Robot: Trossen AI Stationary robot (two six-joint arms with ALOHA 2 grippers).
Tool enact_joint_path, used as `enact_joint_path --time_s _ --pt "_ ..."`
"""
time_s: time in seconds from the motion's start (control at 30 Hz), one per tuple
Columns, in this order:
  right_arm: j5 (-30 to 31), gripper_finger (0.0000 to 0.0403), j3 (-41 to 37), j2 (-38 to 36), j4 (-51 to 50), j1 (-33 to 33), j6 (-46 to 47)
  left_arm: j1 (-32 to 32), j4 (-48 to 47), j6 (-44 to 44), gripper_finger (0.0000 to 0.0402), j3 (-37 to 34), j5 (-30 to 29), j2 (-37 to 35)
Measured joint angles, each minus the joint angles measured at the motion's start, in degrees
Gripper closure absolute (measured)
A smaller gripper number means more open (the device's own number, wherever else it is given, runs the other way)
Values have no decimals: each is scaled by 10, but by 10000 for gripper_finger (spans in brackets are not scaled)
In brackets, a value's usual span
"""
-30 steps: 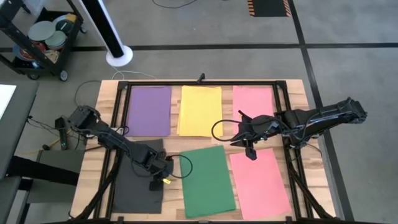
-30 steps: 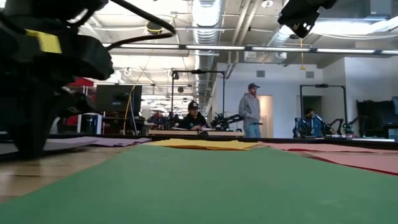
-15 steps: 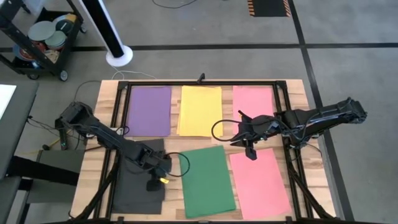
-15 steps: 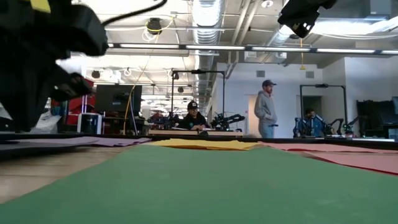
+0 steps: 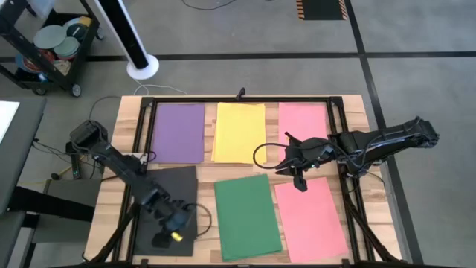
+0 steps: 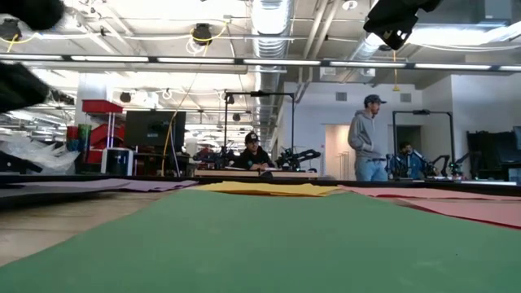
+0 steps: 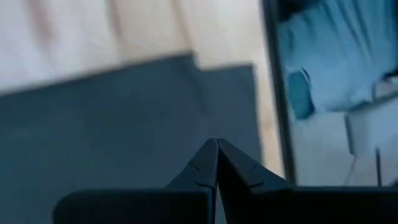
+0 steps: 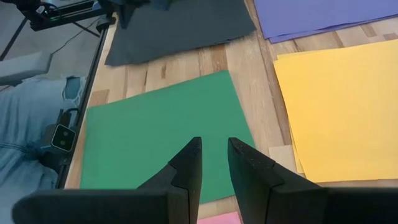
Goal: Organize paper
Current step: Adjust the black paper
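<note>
A: What lies on the tabletop [image 5: 349, 112]?

B: Paper: purple [image 5: 178, 132], yellow [image 5: 239, 132] and pink [image 5: 302, 123] along the far edge; black [image 5: 165, 201], green [image 5: 248, 216] and pink [image 5: 310, 219] along the near edge.

A: And the pincers?

B: The left gripper [image 5: 162, 240], pinched shut, empty, is over the black sheet's near edge. Slide it squarely, I'd judge. The right gripper [image 5: 299, 181], narrowly parted, empty, hovers mid-table.

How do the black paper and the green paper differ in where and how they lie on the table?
The black paper lies nearest the table's left edge; the green paper lies in the middle, between it and a pink sheet. The left gripper, shut, is over the black paper; no gripper is over the green paper. The black paper lies less askew than the green paper. Both lie flat in the near row.
</note>
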Motion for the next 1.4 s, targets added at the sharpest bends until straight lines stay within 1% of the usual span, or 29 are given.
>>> enact_joint_path --time_s 0.13,0.2,0.33,0.4,0.43,0.53,0.7,0.8,0.9,1.1,1.2,1.33,1.4 --pt "0 326 0 0 0 0 0 -59 21 -46 401 0 0 0" --pt "0 326 0 0 0 0 0 -83 31 -76 401 0 -9 0" --pt "0 326 0 0 0 0 0 -118 33 -127 401 0 -77 0" --pt "0 326 0 0 0 0 0 -129 34 -140 401 0 -113 1" --pt "0 326 0 0 0 0 0 -131 38 -144 402 0 -122 5" --pt "0 326 0 0 0 0 0 -136 65 -137 401 0 -118 23" --pt "0 326 0 0 0 0 0 -136 118 -114 401 0 -63 66" --pt "0 326 0 0 0 0 0 -139 116 -105 401 10 -43 84" --pt "0 326 0 0 0 0 0 -145 116 -90 401 23 -42 91" --pt "-1 326 0 0 0 -1 0 -150 100 -92 401 26 -51 91" --pt "-1 326 0 0 0 3 0 -153 70 -106 401 26 -81 91" --pt "-1 326 0 0 0 4 0 -154 76 -107 401 26 -117 86" --pt "-1 326 0 0 0 4 0 -154 78 -102 402 26 -125 84"
